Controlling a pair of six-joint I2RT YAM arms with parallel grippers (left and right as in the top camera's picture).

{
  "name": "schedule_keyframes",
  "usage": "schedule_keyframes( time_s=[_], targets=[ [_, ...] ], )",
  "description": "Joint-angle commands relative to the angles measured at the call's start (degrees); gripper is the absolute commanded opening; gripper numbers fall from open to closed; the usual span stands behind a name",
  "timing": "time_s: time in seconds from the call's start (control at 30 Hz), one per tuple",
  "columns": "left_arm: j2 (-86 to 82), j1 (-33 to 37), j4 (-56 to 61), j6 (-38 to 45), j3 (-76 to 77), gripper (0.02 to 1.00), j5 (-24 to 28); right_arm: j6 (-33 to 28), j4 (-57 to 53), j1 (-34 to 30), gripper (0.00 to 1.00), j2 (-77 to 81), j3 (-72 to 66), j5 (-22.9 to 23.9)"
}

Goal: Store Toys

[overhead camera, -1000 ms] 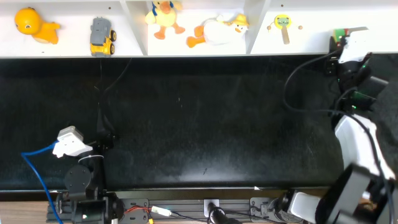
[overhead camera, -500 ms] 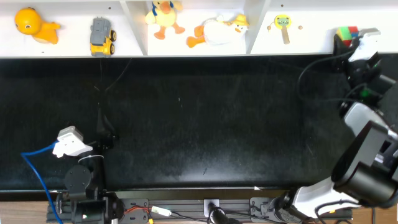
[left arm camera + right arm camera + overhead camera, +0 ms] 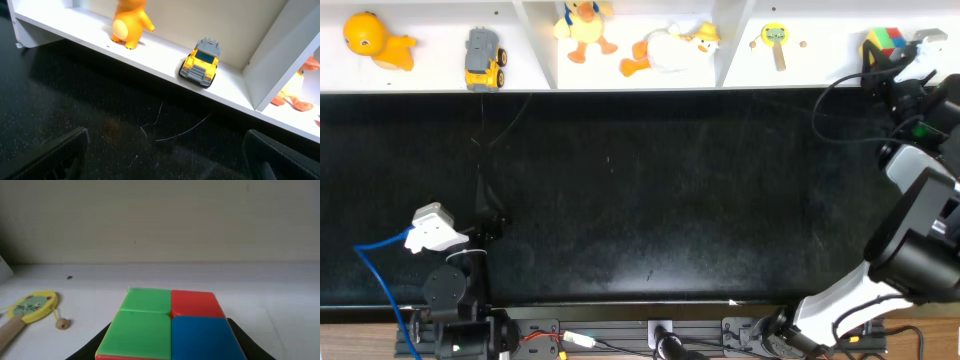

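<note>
Showing the left claw (image 3: pixel 165 150) well above the black surface (image 3: pixel 100 125), its two dark fingers spread wide apart and cut off at the frame edge. Beyond it, on the white shelf (image 3: pixel 165 75), stand an orange duck (image 3: pixel 129 22), its head cropped, and a yellow truck (image 3: pixel 201 62). Past the divider only part of a plush toy can be made out. In the far right compartment the right claw (image 3: pixel 167 347) grips the colour cube (image 3: pixel 170 315), one dark finger on each side. The cube's underside is hidden, so contact with the shelf floor cannot be told. A yellow paddle toy (image 3: pixel 30 307) lies near it.
</note>
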Motion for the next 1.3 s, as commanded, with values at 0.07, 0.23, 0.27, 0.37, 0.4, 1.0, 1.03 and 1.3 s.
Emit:
schedule_keyframes(
  time_s=[0.07, 0.23, 0.27, 0.37, 0.4, 1.0, 1.03, 1.3],
  targets=[
    [-0.59, -0.24, 0.04, -1.05, -0.2, 0.998, -0.46, 3.02, 0.5, -0.81, 0.045, 2.4, 2.43, -1.51],
    [-0.59, -0.24, 0.04, -1.05, -0.2, 0.998, -0.46, 3.1, 0.24, -0.81, 0.143, 2.4, 2.4, -1.46],
    [-0.59, -0.24, 0.07, -1.05, -0.2, 0.996, -0.46, 3.3, -0.02, -0.85, 0.277, 2.4, 2.4, -1.44],
    [-0.59, -0.24, 0.04, -1.05, -0.2, 0.998, -0.46, 4.13, -0.66, -1.03, 0.538, 2.4, 2.4, -1.46],
    [-0.59, -0.24, 0.04, -1.05, -0.2, 0.998, -0.46, 4.11, -1.03, -1.09, 0.564, 2.4, 2.4, -1.42],
    [-0.59, -0.24, 0.07, -1.03, -0.2, 0.998, -0.46, -0.26, -31.56, -1.01, 0.998, -15.17, 2.4, 7.93],
    [-0.59, -0.24, 0.04, -1.05, -0.2, 0.998, -0.46, -0.26, -34.49, -1.01, 0.996, -17.31, 2.4, 7.96],
    [-0.59, -0.24, 0.07, -1.05, -0.2, 0.998, -0.46, 4.83, -56.13, -0.55, 0.993, -32.54, 2.4, 19.17]
  ],
)
